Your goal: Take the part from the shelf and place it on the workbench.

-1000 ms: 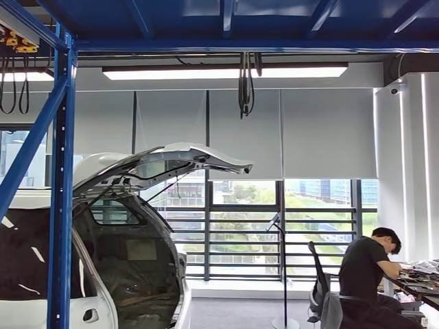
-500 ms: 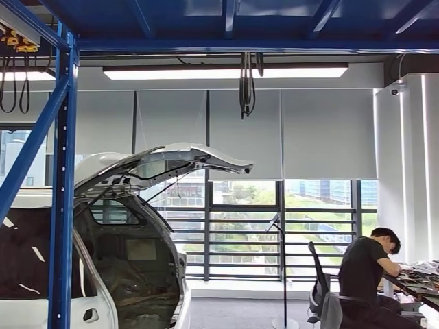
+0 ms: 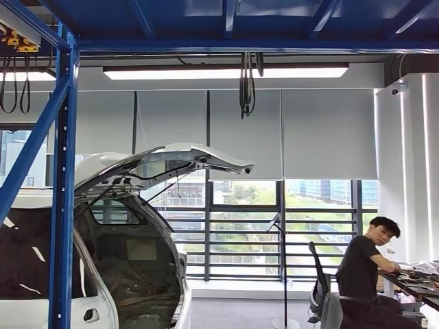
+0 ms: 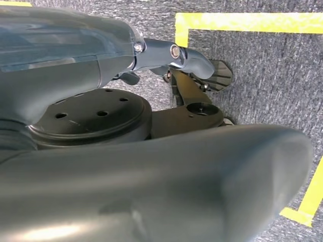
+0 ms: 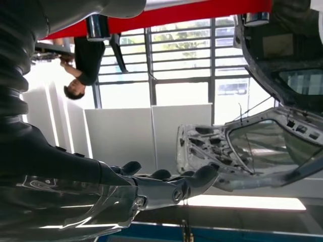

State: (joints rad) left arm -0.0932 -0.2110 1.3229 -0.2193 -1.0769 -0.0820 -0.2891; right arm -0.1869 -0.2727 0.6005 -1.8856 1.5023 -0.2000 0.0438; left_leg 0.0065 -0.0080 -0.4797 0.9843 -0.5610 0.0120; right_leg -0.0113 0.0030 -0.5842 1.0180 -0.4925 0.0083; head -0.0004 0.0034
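Looking out past the blue steel frame post (image 3: 63, 185), I see a white car with its rear hatch raised (image 3: 155, 168) and a person in a black shirt (image 3: 365, 274) seated at a cluttered desk (image 3: 419, 274), but no part and no workbench surface I can name. My right hand (image 5: 167, 189) is stretched out with fingers (image 5: 204, 176) apart and extended, nothing between them; the raised hatch lies far beyond those fingertips. My left hand (image 4: 182, 55) hangs over grey carpet marked with yellow tape lines (image 4: 247, 22), and whether it is spread or curled I cannot tell, since the thumb cover blocks most of it. The part is somewhere I can't see yet. My judgement: I'm between stations, so tilt the head down, find the shelf first, and keep both arms tucked clear of that post while turning.
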